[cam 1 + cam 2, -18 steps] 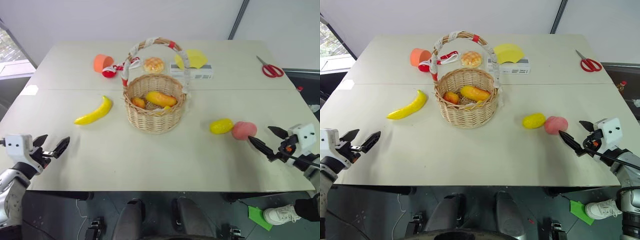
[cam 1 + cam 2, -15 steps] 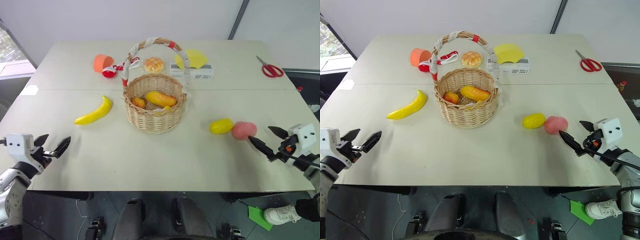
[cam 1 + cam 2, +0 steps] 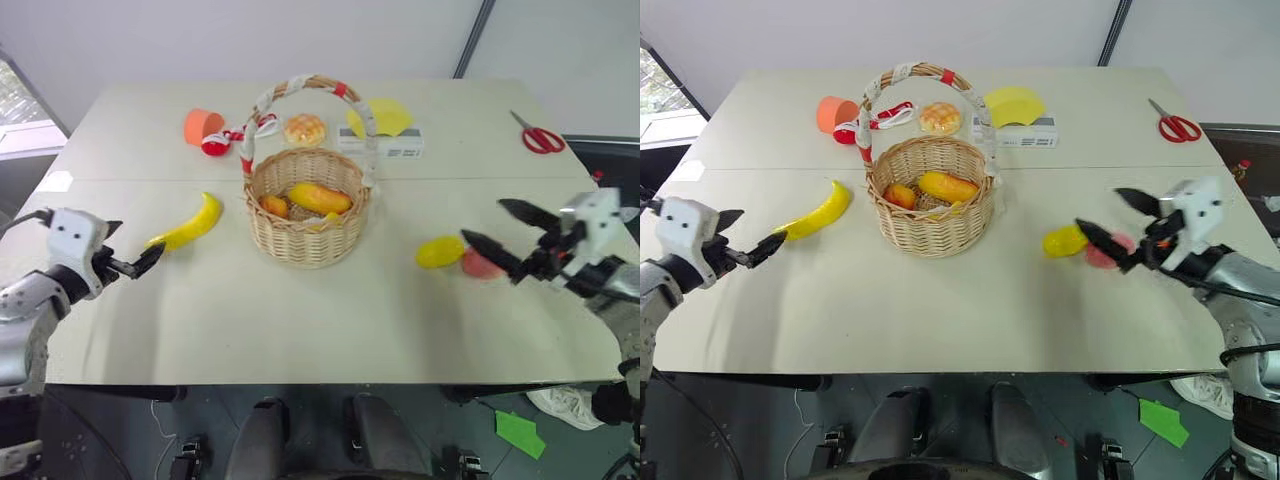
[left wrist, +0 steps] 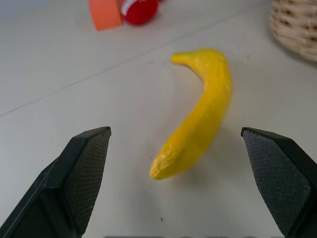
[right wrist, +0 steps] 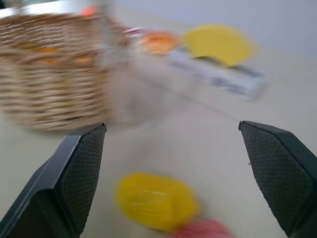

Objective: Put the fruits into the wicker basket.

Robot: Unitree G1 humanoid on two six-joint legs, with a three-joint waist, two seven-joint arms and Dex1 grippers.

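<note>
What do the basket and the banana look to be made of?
Basket: woven wicker, tan and matte; the plaited strands show on its wall. Its handle is wrapped in white cloth with red bands.
Banana: probably moulded plastic or foam; even bright yellow, smooth with a slight sheen, no spots. The exact material cannot be told.

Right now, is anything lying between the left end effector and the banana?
No. In the left wrist view the left end effector is open, and only bare table lies between its fingers and the banana.
</note>
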